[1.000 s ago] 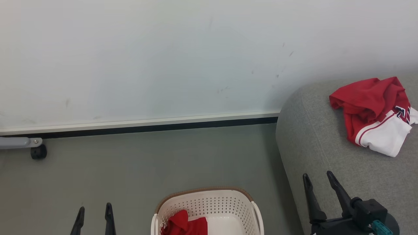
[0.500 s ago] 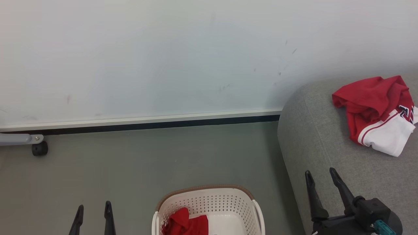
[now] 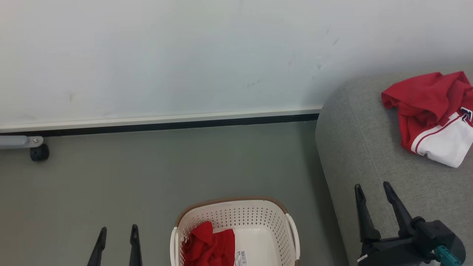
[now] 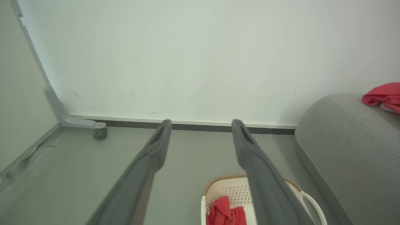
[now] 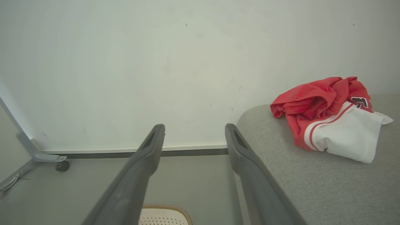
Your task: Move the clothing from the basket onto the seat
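The cream basket with a brown rim stands on the floor at the bottom centre; a red piece of clothing lies crumpled in its left half. Another red-and-white garment lies on the grey seat at the right. My left gripper hangs open over the floor left of the basket, holding nothing. My right gripper is open above the seat's front left edge, apart from the garment. The left wrist view shows the basket and the clothing low between the fingers; the right wrist view shows the garment on the seat.
A pale wall with a dark baseboard runs across behind the grey floor. A grey metal leg on a black castor stands at the far left by the wall. Open floor lies between the castor and the basket.
The whole head view has shifted downward, so the camera has moved; more of the basket and its barcode sticker show. Both grippers stay open and empty.
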### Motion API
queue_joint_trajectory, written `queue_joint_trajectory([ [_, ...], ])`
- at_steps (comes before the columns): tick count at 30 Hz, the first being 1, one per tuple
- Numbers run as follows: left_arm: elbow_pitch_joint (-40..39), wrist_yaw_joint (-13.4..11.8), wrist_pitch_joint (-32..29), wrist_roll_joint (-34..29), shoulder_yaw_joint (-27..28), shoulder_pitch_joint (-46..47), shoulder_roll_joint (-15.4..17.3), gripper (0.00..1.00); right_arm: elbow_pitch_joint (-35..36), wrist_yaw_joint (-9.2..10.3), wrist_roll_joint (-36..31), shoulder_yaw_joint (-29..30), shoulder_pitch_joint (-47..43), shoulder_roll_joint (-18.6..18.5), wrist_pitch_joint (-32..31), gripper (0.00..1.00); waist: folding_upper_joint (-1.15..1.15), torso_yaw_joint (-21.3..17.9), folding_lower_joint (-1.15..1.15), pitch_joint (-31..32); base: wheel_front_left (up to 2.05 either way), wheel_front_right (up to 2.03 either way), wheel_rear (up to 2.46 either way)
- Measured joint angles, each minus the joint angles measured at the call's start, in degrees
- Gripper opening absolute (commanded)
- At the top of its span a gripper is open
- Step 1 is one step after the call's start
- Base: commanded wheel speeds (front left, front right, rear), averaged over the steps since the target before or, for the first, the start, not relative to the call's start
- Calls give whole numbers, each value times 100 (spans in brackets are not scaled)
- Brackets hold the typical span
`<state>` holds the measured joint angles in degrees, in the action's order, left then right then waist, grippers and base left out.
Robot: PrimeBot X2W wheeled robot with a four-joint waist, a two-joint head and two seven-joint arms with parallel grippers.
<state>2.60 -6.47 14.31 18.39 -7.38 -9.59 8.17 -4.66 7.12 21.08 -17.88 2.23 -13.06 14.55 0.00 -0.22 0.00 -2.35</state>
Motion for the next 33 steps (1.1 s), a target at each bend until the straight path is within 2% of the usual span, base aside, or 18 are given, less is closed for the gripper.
queue_joint_trajectory([
  [6,149,187,-56,-131,-357,547,-18,100,174,1,-76,235,190,-44,0,100,0,-18,0,-388,0,0,0],
  [14,877,323,-321,-520,-847,1413,-94,100,388,1,-207,392,613,-108,3,100,1,-86,1,-1009,0,0,0],
  [22,1668,399,-614,-853,-1232,2095,-215,100,573,1,-308,461,1023,-114,14,100,1,-229,1,-1578,0,0,0],
  [33,2717,392,-889,-1028,-1446,2986,-376,100,890,1,-438,401,1550,-29,15,100,1,-510,2,-2497,0,0,0],
])
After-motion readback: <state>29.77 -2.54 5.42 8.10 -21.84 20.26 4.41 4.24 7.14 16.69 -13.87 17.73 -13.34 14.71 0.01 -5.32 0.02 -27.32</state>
